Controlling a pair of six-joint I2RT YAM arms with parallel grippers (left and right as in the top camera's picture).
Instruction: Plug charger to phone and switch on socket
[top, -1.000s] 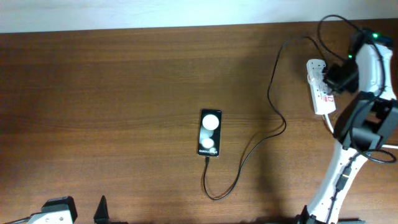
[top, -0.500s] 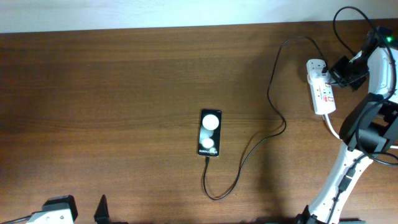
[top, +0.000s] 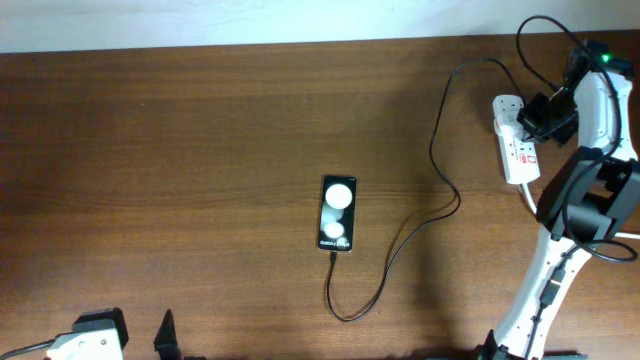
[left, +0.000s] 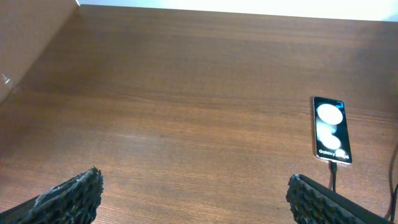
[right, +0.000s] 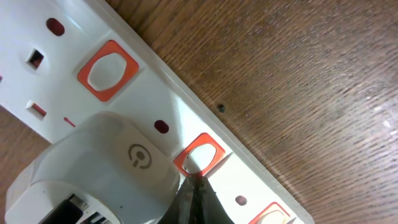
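The black phone (top: 338, 214) lies face up mid-table, and also shows in the left wrist view (left: 331, 129). The thin black charger cable (top: 410, 235) runs from the phone's lower end, loops, and goes up to the far end of the white socket strip (top: 517, 150) at the right. My right gripper (top: 537, 115) is over the strip. In the right wrist view its shut tips (right: 196, 182) touch an orange-framed switch (right: 202, 154) next to a white plug adapter (right: 93, 171) seated in the strip (right: 261, 180). My left gripper (left: 196, 199) is open and empty, near the front left edge.
The strip's thick white cord (top: 535, 205) runs toward the right arm's base (top: 545, 290). Other orange-framed switches (right: 107, 70) show along the strip. The table's far edge (top: 250, 45) meets a pale wall.
The right gripper shifted a little to the right half a second ago and has come back left. Phone, cable and left arm have not moved.
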